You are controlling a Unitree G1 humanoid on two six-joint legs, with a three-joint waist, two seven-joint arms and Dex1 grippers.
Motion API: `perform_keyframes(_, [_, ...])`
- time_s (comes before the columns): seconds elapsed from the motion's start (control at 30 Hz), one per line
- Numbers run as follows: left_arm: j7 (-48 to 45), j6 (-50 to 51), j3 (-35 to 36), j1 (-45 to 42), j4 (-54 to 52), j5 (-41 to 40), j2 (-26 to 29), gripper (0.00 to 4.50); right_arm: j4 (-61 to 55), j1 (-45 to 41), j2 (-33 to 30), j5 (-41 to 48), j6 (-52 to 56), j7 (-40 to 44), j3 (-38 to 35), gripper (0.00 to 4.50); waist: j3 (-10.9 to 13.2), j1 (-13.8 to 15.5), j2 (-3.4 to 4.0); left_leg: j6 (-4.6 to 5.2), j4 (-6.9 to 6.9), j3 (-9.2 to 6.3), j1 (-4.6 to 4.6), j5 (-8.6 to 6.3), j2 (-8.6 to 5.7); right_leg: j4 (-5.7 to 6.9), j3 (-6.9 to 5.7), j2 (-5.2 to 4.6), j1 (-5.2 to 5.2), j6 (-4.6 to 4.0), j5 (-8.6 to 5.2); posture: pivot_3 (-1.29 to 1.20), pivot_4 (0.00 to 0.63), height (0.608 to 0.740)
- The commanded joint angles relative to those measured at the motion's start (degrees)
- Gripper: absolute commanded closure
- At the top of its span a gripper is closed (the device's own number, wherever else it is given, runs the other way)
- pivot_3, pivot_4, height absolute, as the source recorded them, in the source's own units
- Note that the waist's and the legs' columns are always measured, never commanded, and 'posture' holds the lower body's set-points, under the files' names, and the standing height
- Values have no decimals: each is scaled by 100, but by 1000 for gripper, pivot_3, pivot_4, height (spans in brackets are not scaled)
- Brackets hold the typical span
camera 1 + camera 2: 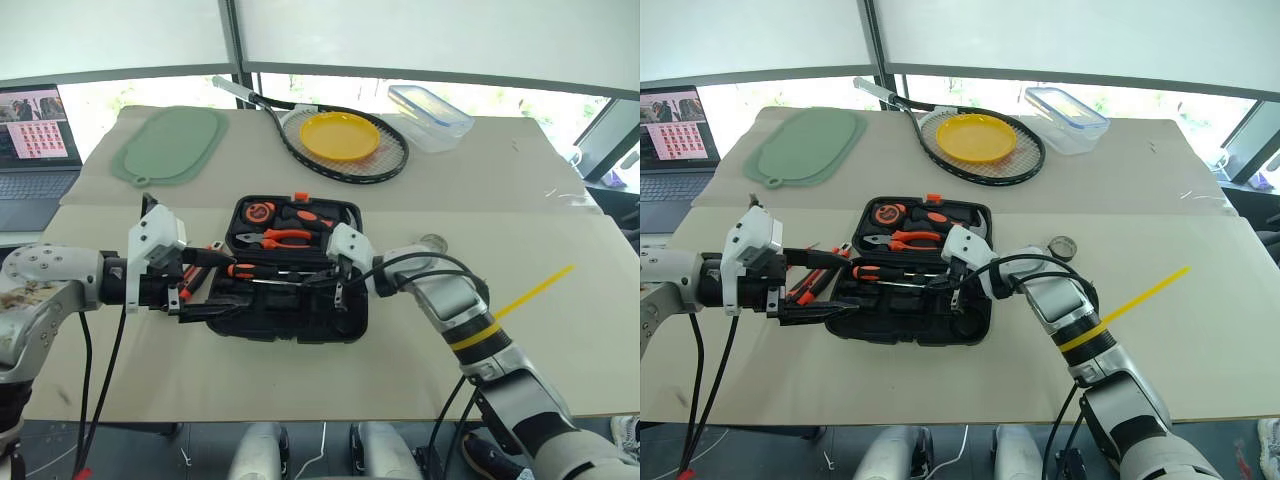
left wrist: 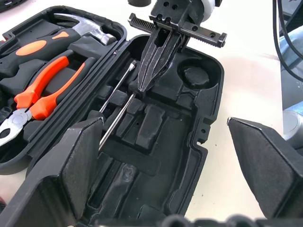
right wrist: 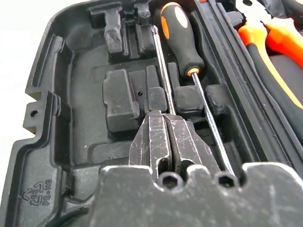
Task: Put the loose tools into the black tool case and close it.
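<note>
The black tool case [image 1: 350, 325] lies open on the table. Its far half holds pliers [image 1: 283, 238], a hammer and a tape measure. In the near half lie a screwdriver with an orange-and-black handle [image 3: 182, 38] and a second thin shaft [image 3: 162, 71]. My right gripper [image 3: 163, 117] is shut, with its tips down on that second shaft. My left gripper [image 1: 225, 283] hangs open over the case's left end. Orange-and-black tools [image 1: 808, 280] lie on the table under it, partly hidden. A small round roll [image 1: 435, 242] sits right of the case.
Behind the case lie a racket [image 1: 340, 165] with a yellow plate [image 1: 340, 136] on it, a green mat [image 1: 170, 145] and a clear plastic box [image 1: 430, 115]. A laptop [image 1: 35, 140] stands at the far left. A yellow strip [image 1: 535, 285] sticks out from the band on my right arm.
</note>
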Motion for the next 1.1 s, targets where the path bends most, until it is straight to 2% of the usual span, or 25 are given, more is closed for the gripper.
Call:
perform_keyframes(0.03, [22, -130, 17, -87, -99, 26, -25, 0, 207, 151, -50, -297, -91, -140, 152, 4435, 0, -2, 0, 0, 0, 0, 3, 0, 0, 0, 1, 0, 2, 0, 0, 0, 150, 738])
perform_keyframes(0.13, [28, -147, 8, -69, -100, 47, -39, 0, 261, 126, -4, -275, -109, -166, 82, 4435, 0, -4, 0, 0, -1, -1, 12, 0, 0, 2, 2, 0, 8, -1, -1, 0, 150, 738])
perform_keyframes(0.33, [252, -86, 361, 325, -152, 45, -50, 0, -1016, -125, -72, 987, 730, 127, -1004, 4435, 2, 0, 0, -1, 0, -8, 9, 1, 0, 31, 8, -4, -6, -5, -2, 0, 150, 738])
perform_keyframes(0.43, [598, -44, 785, 737, -158, 126, -119, 0, -1651, -209, -478, 1566, 1217, 318, -1502, 3757, 3, 1, 1, -1, 0, -21, -2, 0, 1, 40, 10, -5, -21, -6, -3, 0, 150, 738])
perform_keyframes(0.47, [669, -36, 882, 840, -173, 144, -135, 0, -1772, -209, -577, 1681, 1307, 347, -1586, 3367, 3, 0, 1, 0, 0, -23, -2, 0, 1, 39, 9, -5, -21, -6, -3, 0, 150, 738])
perform_keyframes(0.5, [782, -47, 1138, 1121, -197, 221, -188, 0, -1961, -198, -794, 1864, 1363, 493, -1751, 3007, 3, 5, 1, 1, -1, -22, -1, -1, 1, 37, 9, -6, -21, -6, -3, 0, 150, 738])
perform_keyframes(0.63, [920, -72, 2901, 3115, -303, 622, -757, 0, -2614, 97, -1993, 2639, 1539, 1295, -2552, 1655, 7, -34, 6, 10, -8, -20, 2, -9, 5, 24, 11, -14, -24, -8, -6, 0, 150, 738])
perform_keyframes(0.7, [847, -215, 3318, 3708, -312, 735, -921, 0, -2715, 286, -2350, 2741, 1509, 1426, -2622, 1106, 7, -33, 4, 8, -12, -18, 2, -17, 7, -2, 8, -12, -19, -10, -7, 0, 150, 738])
perform_keyframes(0.8, [710, -466, 3713, 4236, -127, 942, -956, 0, -2884, 605, -2751, 2911, 1469, 1635, -2754, 15, 7, 1, 0, 4, -12, -23, 10, -24, 13, -8, -4, -8, -9, -14, -9, 0, 150, 738])
perform_keyframes(0.9, [572, -597, 3832, 4244, 264, 1044, -691, 0, -2984, 807, -2884, 2998, 1448, 1566, -2828, 15, 9, 78, 3, 2, -11, -28, 21, -25, 13, -9, -5, -25, -2, -22, -13, 0, 150, 738])
perform_keyframes(0.97, [426, -640, 3658, 3979, 630, 1105, -301, 0, -3044, 886, -2880, 3032, 1430, 1466, -2824, 15, 9, 122, 2, 3, -10, -27, 21, -24, 11, -10, -4, -31, -4, -54, -31, 0, 150, 738])
perform_keyframes(1.03, [285, -658, 3269, 3573, 1104, 1195, 148, 0, -3124, 950, -2878, 3068, 1413, 1394, -2809, 15, 9, 139, 2, 3, -8, -28, 20, -24, 12, -10, -6, -31, -8, -55, -31, 0, 150, 738])
perform_keyframes(1.1, [181, -647, 2585, 2944, 1689, 1345, 649, 0, -3232, 1005, -2875, 3128, 1432, 1307, -2812, 15, 9, 158, 2, 3, -9, -27, 19, -24, 10, -11, -8, -33, -21, -54, -30, 0, 150, 738])
